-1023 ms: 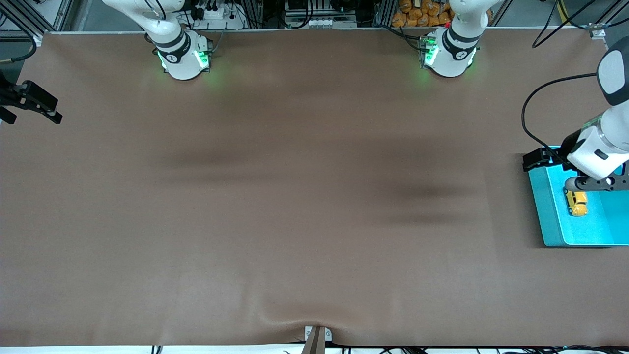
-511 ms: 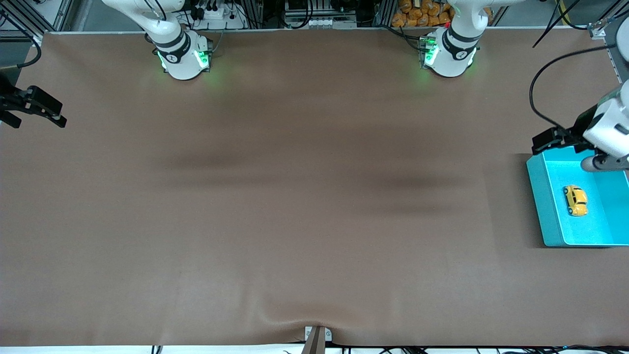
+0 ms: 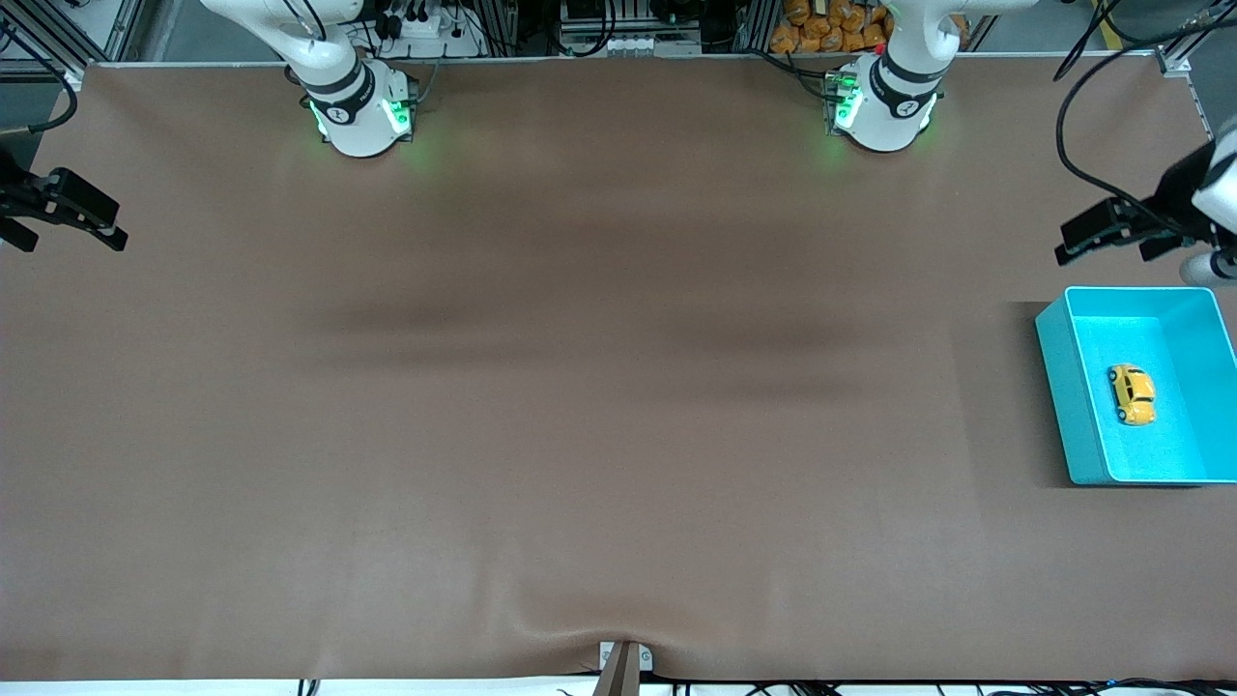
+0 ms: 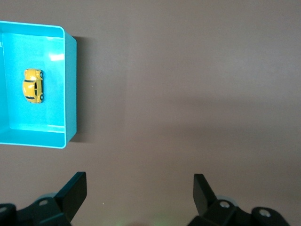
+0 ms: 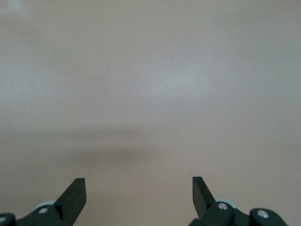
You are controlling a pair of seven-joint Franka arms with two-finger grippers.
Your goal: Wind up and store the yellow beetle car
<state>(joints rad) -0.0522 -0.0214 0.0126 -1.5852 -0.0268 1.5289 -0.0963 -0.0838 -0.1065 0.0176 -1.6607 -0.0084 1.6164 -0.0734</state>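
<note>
Front view: yellow beetle car (image 3: 1132,394), tiny, rounded, glossy with dark windows, lies on the floor of the cyan bin (image 3: 1061,387), a smooth rectangular plastic tub at the left arm's end of the table. Left gripper (image 3: 1107,230) hangs over bare mat, just past the bin's rim on the robots' side, holding nothing. Right gripper (image 3: 58,208) waits over the right arm's end of the table. Table cover (image 3: 580,387) is matte brown, slightly wrinkled near the front edge; cables and frames line the base side.

Left wrist view: black fingers (image 4: 75,190) spread wide, empty; bin and car in sight.

Right wrist view: fingers (image 5: 74,195) spread wide, empty, over plain mat.
</note>
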